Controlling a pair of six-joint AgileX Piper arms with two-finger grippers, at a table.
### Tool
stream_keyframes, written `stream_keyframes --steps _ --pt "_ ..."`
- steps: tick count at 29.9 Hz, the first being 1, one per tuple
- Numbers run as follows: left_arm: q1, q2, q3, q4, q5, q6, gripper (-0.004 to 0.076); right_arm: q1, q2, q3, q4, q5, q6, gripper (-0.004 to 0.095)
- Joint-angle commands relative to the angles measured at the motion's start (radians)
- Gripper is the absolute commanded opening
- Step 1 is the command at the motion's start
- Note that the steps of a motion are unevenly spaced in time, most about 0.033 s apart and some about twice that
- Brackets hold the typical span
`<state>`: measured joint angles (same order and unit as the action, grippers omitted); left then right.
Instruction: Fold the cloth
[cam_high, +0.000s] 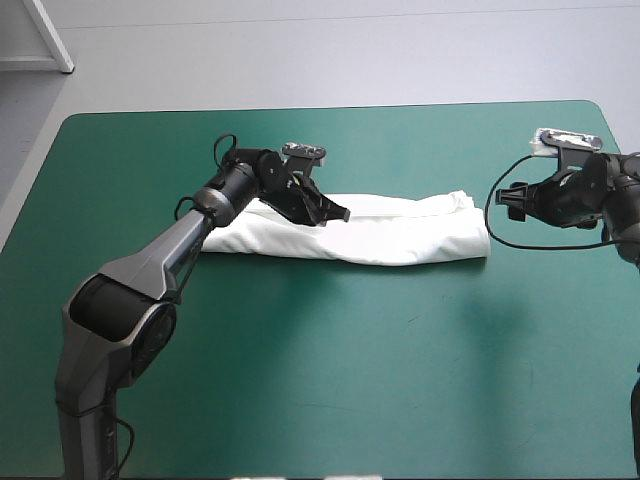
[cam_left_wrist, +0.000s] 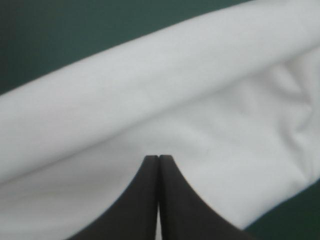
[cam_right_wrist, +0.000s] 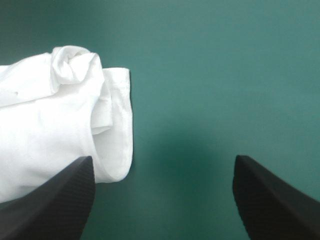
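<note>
Teal-green table cover (cam_high: 300, 400) filling the high view, and on it the white short-sleeved T-shirt (cam_high: 400, 232), laid out as one long folded band running left to right a little beyond the table's middle. Over the band's left part, the left gripper (cam_high: 337, 213) with its black fin-shaped fingers, tips angled down at the cloth. Just beside the band's right end and apart from it, the right gripper (cam_high: 512, 198) of the same make.

Left wrist view next: black fingers pressed together into a single pointed arch, white cloth (cam_left_wrist: 175, 100) spread across nearly everything ahead, one long rounded fold crossing it. No cloth seen drawn up between the tips. Touching the shirt or hanging just above it — cannot tell.

Right wrist view last: fingers spread wide, mostly bare teal-green between them. Bunched right end of the shirt (cam_right_wrist: 65, 115) ahead and off toward one finger, hem curling down beside that finger's tip.

Judged as roughly midway: lengthwise folds apparently done, band not yet doubled end over end. Most likely needed next — bringing the spread right gripper sideways onto the band's right end, catching every layer and not only the loose hem, then carrying that end across toward the left while keeping the band flat. Main risk, by this reading: layers sliding apart on the lift.
</note>
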<state>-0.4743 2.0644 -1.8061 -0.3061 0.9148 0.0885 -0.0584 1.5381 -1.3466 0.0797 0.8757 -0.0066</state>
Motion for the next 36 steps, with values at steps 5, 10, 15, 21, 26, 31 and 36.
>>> stream_keyframes --steps 5,10,15,21,26,31,36 --pt "-0.045 0.062 -0.022 -0.022 -0.045 -0.020 -0.0010 -0.027 0.042 -0.029 0.230 -0.009 -0.180 0.0724" --pt "-0.063 0.102 -0.022 -0.018 -0.035 -0.021 -0.0010 -0.027 0.130 -0.029 0.328 -0.004 -0.234 0.0724" --pt "-0.064 0.106 -0.022 -0.018 -0.037 -0.023 -0.0010 -0.027 0.217 -0.029 0.401 -0.016 -0.285 0.0721" --pt "-0.064 0.106 -0.022 -0.018 -0.026 -0.023 -0.0010 -0.027 0.304 -0.029 0.492 -0.039 -0.331 0.0653" --pt "-0.064 0.106 -0.022 -0.018 -0.019 -0.023 -0.0010 -0.027 0.346 -0.029 0.526 -0.032 -0.353 0.0522" --pt "-0.064 0.106 -0.022 -0.018 -0.012 -0.031 -0.0010 -0.027 0.353 -0.029 0.531 -0.013 -0.374 0.0187" --pt "-0.064 0.106 -0.022 -0.020 -0.011 -0.031 -0.0010 -0.027 0.344 -0.032 0.573 -0.013 -0.411 -0.0010"
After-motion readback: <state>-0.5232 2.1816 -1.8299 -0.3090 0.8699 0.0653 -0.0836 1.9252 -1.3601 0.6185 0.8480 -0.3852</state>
